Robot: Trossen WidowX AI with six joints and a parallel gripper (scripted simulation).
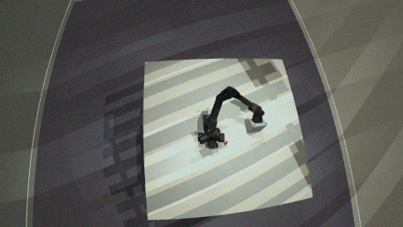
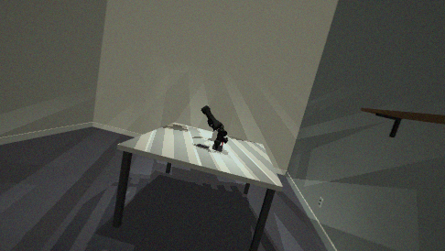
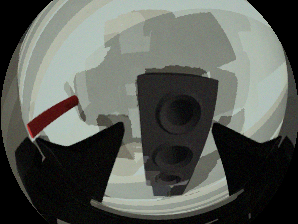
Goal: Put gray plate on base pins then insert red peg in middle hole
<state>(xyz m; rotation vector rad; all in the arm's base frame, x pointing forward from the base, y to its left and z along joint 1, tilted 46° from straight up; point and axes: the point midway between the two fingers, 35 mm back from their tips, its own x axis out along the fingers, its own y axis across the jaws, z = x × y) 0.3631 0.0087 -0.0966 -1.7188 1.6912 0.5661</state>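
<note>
The dark gray plate shows in the wrist view as a long piece with three round holes in a row. My gripper is open, one finger on each side of the plate's long sides, with nothing held. The red peg stands upright left of the plate in the wrist view, beyond the left finger. The base and its two pins cannot be made out. In the top and exterior views the arm hides the plate, and its height and tilt cannot be told.
The table carries the arm, whose light gray mount is right of the gripper in the top view. Striped light and dark shadows cross the tabletop. A brown shelf is far off to the right.
</note>
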